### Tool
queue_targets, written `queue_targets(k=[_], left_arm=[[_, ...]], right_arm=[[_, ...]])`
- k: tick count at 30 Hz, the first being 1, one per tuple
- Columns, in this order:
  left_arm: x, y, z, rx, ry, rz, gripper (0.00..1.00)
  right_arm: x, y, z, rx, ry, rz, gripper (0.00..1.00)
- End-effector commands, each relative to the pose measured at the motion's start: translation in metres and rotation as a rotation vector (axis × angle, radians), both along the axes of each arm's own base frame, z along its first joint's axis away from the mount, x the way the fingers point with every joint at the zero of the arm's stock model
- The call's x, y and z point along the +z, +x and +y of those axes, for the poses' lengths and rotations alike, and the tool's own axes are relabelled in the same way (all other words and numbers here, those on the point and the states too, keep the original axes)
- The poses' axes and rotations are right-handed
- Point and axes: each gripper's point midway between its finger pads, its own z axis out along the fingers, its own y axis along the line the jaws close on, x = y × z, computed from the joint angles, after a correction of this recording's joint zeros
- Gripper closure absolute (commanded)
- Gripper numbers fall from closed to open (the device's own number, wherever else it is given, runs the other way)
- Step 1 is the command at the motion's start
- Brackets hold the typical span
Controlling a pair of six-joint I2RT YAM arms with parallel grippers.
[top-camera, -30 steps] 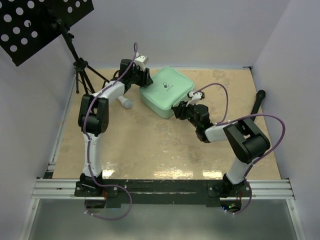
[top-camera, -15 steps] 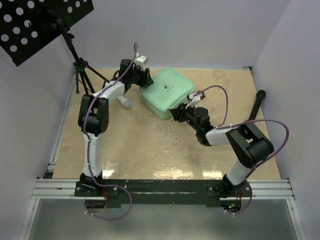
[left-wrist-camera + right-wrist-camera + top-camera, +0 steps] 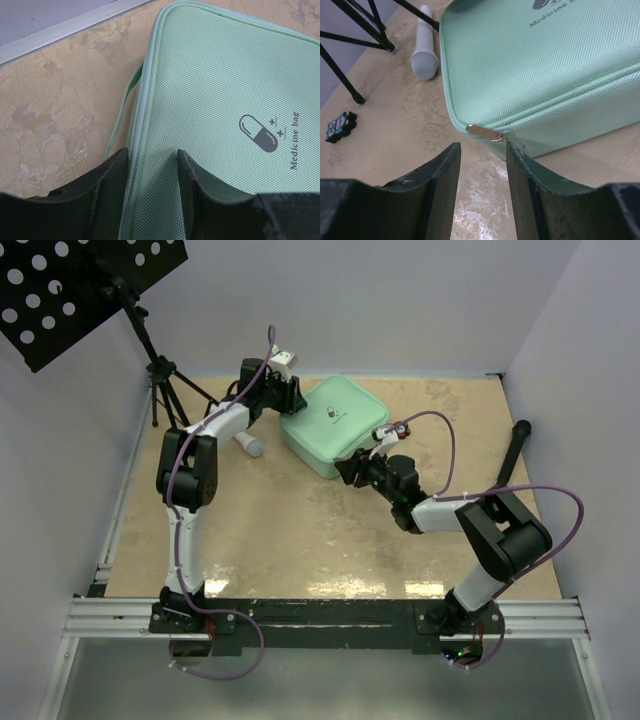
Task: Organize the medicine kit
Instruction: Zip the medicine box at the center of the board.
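The mint-green medicine kit [image 3: 335, 425] lies zipped shut at the back middle of the table, its pill logo up. My left gripper [image 3: 290, 400] is at its far-left edge. In the left wrist view the kit's [image 3: 225, 90] seam sits between the fingers, one on the lid and one against the side, so the left gripper [image 3: 152, 152] is shut on it. My right gripper [image 3: 345, 468] hovers at the kit's near corner. In the right wrist view it [image 3: 482, 145] is open, with the metal zipper pull [image 3: 485, 132] just ahead of its tips on the kit's [image 3: 545, 65] side.
A white-and-grey cylinder [image 3: 248, 444] lies left of the kit, also in the right wrist view [image 3: 424, 50]. A small black gadget [image 3: 339, 126] sits on the table nearby. A black tripod stand [image 3: 160, 370] with a perforated panel [image 3: 70, 280] stands back left. A black rod [image 3: 515, 445] leans at the right wall.
My right gripper has slid a little left along the kit's near edge toward its corner. The left arm and the kit have not moved.
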Motion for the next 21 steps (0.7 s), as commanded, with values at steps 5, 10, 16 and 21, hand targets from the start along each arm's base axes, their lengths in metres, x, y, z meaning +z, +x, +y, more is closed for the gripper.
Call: queue_targets(k=[5, 10, 16, 21], left_arm=[[0.000, -0.012, -0.018, -0.057, -0.047, 0.023, 0.53], [0.000, -0.013, -0.018, -0.055, -0.050, 0.024, 0.53], [0.002, -0.012, -0.019, -0.055, -0.061, 0.025, 0.53], [0.001, -0.012, -0.019, -0.054, -0.064, 0.030, 0.53]], right_arm=[[0.025, -0.002, 0.009, -0.080, -0.193, -0.132, 0.52], [0.016, 0.011, -0.002, -0.189, -0.258, -0.107, 0.50], [0.015, 0.019, -0.004, -0.233, -0.272, -0.080, 0.50], [0.017, 0.024, 0.003, -0.223, -0.269, -0.071, 0.51]])
